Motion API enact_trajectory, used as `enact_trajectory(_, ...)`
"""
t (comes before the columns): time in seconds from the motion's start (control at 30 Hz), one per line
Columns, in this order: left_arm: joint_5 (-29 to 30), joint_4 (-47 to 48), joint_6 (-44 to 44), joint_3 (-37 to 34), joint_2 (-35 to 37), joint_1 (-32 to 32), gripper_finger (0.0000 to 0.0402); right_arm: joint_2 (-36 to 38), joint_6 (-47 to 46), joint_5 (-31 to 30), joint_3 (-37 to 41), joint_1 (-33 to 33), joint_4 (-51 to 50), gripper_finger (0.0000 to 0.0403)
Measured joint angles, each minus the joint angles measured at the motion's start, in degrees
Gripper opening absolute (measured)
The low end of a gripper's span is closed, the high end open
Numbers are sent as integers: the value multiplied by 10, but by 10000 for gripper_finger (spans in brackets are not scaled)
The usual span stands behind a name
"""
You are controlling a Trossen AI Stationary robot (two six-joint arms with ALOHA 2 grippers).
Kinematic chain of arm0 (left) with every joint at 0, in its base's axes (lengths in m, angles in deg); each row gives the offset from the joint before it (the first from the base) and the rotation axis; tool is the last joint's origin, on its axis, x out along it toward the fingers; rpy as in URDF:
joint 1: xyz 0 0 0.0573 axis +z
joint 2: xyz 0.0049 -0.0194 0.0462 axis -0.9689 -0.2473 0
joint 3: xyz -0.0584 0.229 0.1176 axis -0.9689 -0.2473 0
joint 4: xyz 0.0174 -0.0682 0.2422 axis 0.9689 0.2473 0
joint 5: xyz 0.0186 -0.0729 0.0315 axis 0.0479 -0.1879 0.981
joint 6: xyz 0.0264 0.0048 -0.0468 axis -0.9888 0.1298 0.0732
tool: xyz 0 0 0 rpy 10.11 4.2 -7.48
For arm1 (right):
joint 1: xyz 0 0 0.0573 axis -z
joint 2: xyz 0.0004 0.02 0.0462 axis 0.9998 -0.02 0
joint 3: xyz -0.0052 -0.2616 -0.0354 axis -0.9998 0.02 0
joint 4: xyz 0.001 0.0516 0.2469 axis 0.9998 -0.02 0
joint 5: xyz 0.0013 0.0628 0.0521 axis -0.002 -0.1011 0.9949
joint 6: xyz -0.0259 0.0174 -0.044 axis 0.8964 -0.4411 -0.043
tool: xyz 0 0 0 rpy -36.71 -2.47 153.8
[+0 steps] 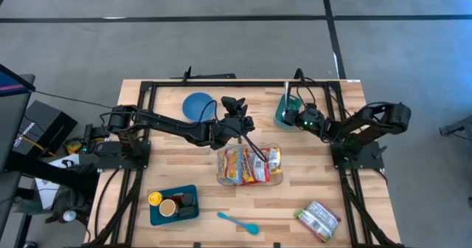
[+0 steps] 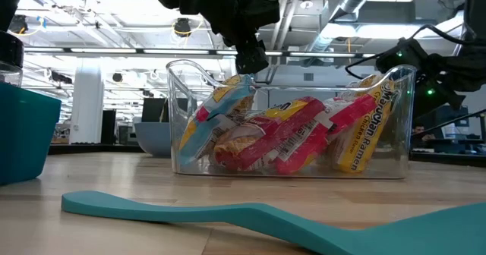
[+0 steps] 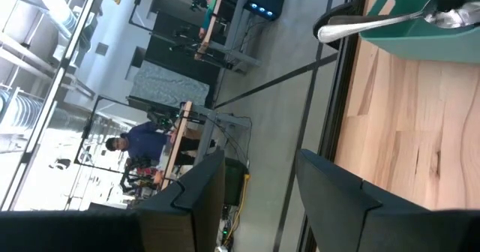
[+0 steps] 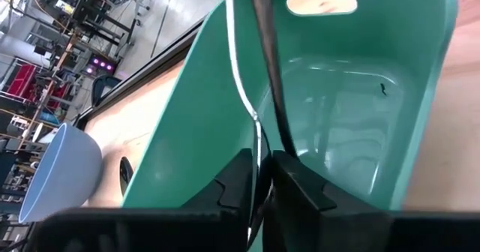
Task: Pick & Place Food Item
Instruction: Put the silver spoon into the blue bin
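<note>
Teal spatula [image 2: 228,213] lies before noodle-filled clear bin [image 2: 292,164].

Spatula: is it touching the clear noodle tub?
Apart. The high view shows bare table between the spatula and the tub.

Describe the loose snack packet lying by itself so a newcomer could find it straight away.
Start at the clear plastic bin full of red and yellow ramen packs in the middle of the wooden table. Go to the table's corner on the right arm's side, nearest the front edge. The loose packet lies flat there, green-edged with a red and white face, the only pack outside the bin.
</note>
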Motion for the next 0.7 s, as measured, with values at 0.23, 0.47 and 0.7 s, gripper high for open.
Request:
enact_trajectory(0.23, 0, 0, 0, 0, 0, 0, 158, 0, 0, 0, 0, 0, 1, 59)
enact_trajectory(0.47, 0, 0, 0, 0, 0, 0, 158, 0, 0, -1, 0, 0, 5, 60)
enact_trajectory(0.7, 0, 0, 0, 0, 0, 0, 158, 0, 0, -2, 0, 3, 6, 60)
